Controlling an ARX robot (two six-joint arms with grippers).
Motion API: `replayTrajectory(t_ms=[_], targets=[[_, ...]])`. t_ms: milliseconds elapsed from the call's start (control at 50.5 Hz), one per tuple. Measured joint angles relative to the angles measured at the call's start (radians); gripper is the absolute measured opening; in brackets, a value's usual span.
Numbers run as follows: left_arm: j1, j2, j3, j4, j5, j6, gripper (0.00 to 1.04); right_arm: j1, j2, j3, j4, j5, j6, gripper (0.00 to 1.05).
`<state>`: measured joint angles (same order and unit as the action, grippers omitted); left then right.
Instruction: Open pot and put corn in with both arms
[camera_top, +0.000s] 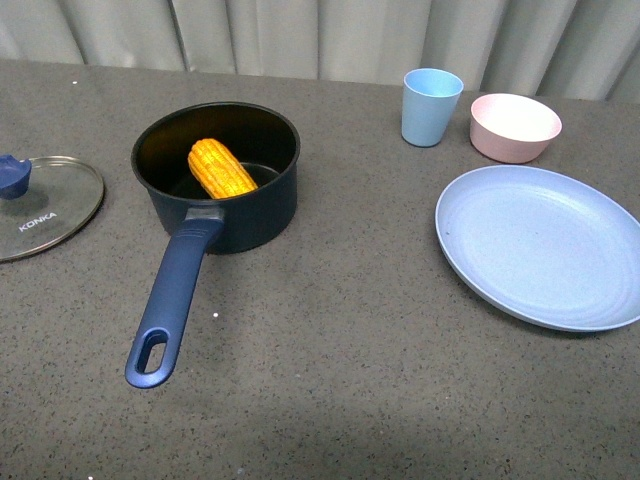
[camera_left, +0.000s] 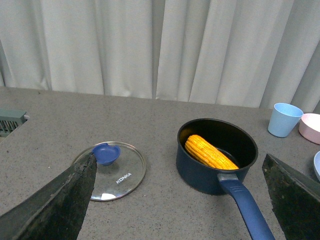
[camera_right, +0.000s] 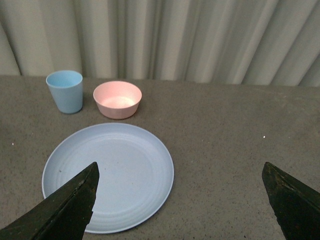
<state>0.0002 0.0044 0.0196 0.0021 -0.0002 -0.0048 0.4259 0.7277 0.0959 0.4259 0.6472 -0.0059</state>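
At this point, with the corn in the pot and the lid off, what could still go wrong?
1. The corn cob leans against the wall of the saucepan, one end near the rim; a knock could tip it out.
2. The long blue handle juts toward the robot, so a moving arm might catch it.
3. The glass lid lies at the front view's left edge, possibly awkward to reach again.

staged tabletop: grey speckled table (camera_top: 400, 330) before pale curtain (camera_top: 330, 35).
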Motion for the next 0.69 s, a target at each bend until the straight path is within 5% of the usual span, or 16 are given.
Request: replayTrajectory(t_ms=[158,297,693], targets=[[0.000,0.000,0.000,0.000,0.000,0.000,0.98,-0.014,-0.035,-0.019,0.031,-0.035,-0.009,0.93],[0.000,0.000,0.000,0.000,0.000,0.000,0.98,-0.114,-0.095,-0.090,0.171,-0.331,-0.006,0.71],[0.000,0.000,0.000,0.000,0.000,0.000,0.98,-0.265,-0.332,-0.090,-0.031,-0.493,-0.005,0.12]])
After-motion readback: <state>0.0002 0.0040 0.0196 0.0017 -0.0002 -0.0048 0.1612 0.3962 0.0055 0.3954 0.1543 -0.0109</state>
